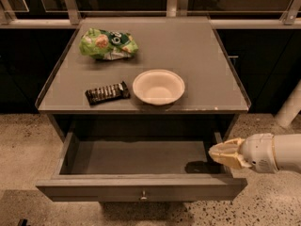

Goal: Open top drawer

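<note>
arm [275, 153]: extends level from the right | jaws: lower right of view, pointing left

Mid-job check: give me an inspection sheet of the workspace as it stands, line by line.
Surface: grey table top, holding three items.
Job's things: top drawer stands pulled out, nothing seen inside; its knob sits at the front's centre.
Clutter: green snack bag at back left; dark wrapped bar near the front edge, white bowl beside it.
Grippers: gripper at the drawer's right front corner, not on the knob.
Cables: nothing seen.
Surroundings: speckled floor, dark cabinets behind, white post at right.
</note>
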Controlling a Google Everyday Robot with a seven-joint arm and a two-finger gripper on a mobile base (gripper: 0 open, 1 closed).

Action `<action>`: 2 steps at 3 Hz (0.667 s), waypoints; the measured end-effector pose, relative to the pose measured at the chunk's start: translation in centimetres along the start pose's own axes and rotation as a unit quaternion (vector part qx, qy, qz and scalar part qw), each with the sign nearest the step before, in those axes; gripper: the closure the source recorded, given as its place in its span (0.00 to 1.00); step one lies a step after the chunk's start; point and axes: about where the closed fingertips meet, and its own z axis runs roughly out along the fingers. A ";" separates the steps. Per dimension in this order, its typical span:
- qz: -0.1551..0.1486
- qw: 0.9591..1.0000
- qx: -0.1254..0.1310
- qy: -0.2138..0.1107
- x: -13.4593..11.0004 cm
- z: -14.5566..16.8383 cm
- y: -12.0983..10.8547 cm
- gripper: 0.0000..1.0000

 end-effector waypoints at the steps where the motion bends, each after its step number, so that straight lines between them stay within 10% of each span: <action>1: 0.000 1.000 0.000 0.000 0.0 0.0 0.0 0.35; 2: 0.000 1.000 0.000 0.000 0.0 0.0 0.0 0.11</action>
